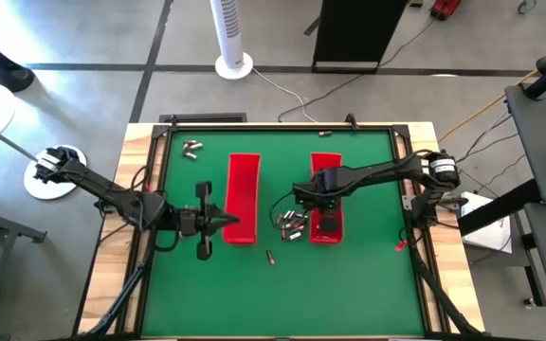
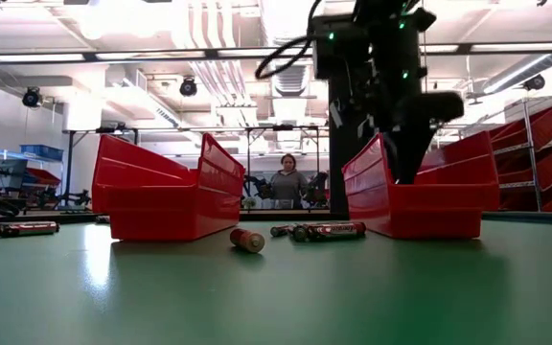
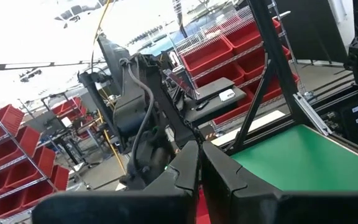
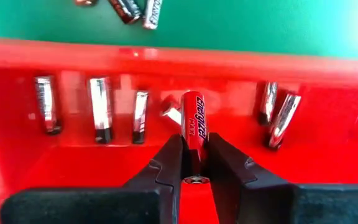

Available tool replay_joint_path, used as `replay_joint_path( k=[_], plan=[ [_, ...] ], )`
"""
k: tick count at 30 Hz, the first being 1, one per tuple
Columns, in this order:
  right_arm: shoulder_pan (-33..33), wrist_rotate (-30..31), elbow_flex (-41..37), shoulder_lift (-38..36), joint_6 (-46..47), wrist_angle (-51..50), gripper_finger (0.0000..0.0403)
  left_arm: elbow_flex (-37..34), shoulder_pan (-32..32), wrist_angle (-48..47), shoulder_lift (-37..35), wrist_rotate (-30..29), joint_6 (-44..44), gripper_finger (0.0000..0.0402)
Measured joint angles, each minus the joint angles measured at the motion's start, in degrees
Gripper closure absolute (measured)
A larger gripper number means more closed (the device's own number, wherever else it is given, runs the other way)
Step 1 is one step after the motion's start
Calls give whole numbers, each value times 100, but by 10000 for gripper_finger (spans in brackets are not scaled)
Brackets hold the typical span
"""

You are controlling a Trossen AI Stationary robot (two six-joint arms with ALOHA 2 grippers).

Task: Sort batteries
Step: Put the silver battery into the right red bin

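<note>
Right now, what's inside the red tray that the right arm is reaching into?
Inside the right red tray lie several silvery batteries along the wall. The right tool holds a red battery over them. The arm hides the rest of the tray's floor.

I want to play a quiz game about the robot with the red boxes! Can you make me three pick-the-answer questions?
1. Where is the right gripper?
A) over the right red tray
B) off the table
C) over the left red tray

2. How many red trays stand on the green table?
A) one
B) two
C) four

3. What is the right gripper doing?
A) hanging wide open
B) pinching a cloth
C) shut on a red battery

Answers: 1 A, the wrist camera looks down into that tray past the fingers. 2 B, two long trays show from above. 3 C, the fingers squeeze the battery's end. The left gripper waits shut by the left tray.
</note>
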Motion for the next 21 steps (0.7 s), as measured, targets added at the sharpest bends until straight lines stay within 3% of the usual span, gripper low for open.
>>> replay_joint_path(
  k=[16,21],
  plan=[
    [-74,19,-17,507,-604,71,351,-7,-4,-127,2,-17,-63,402],
    [-74,38,-23,505,-744,91,318,-7,-4,-126,2,-20,-98,402]
  ],
)
